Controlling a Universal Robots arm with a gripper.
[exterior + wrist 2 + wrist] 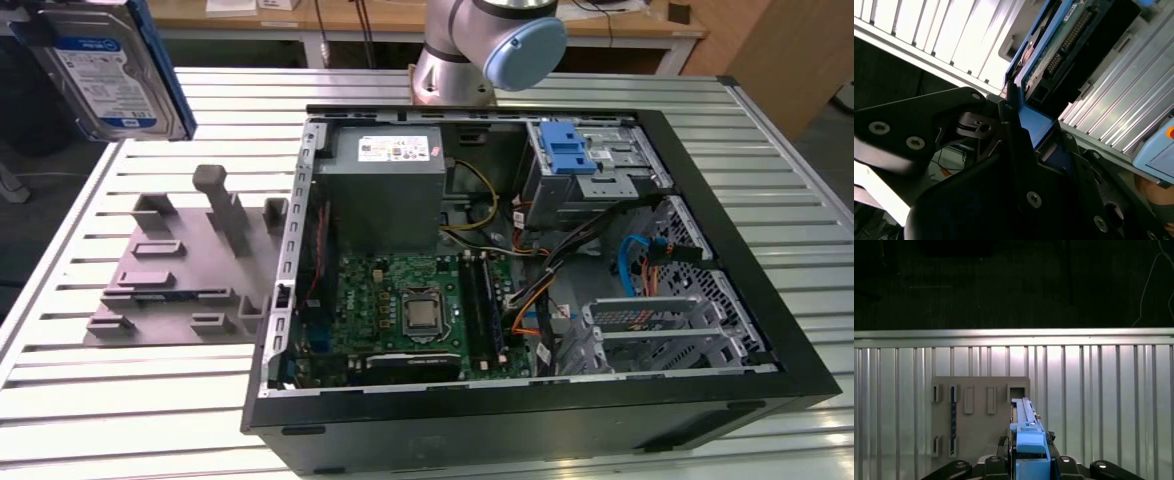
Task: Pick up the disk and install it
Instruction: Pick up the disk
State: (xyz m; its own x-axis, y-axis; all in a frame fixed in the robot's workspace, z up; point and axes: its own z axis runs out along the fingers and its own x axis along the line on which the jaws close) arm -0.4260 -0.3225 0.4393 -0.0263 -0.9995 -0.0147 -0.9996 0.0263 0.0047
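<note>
The disk (pixel 104 70), silver with a blue-and-white label and a blue bracket, hangs in the air at the exterior view's far left, above the table's back corner. In the first wrist view the disk (pixel 1025 426) stands edge-on, and my gripper (pixel 1030 461) is shut on its blue bracket. The second wrist view shows the blue bracket end of the disk (pixel 1051 60) pinched in the gripper (pixel 1030 131), between its black fingers (pixel 1010 125).
An open computer case (pixel 747 330) lies on the slatted metal table (pixel 134 410), with a drive cage and blue latch (pixel 571 148) at its back right. A grey holder fixture (pixel 180 265) sits on the exterior view's left of the case, below the disk (pixel 979 415).
</note>
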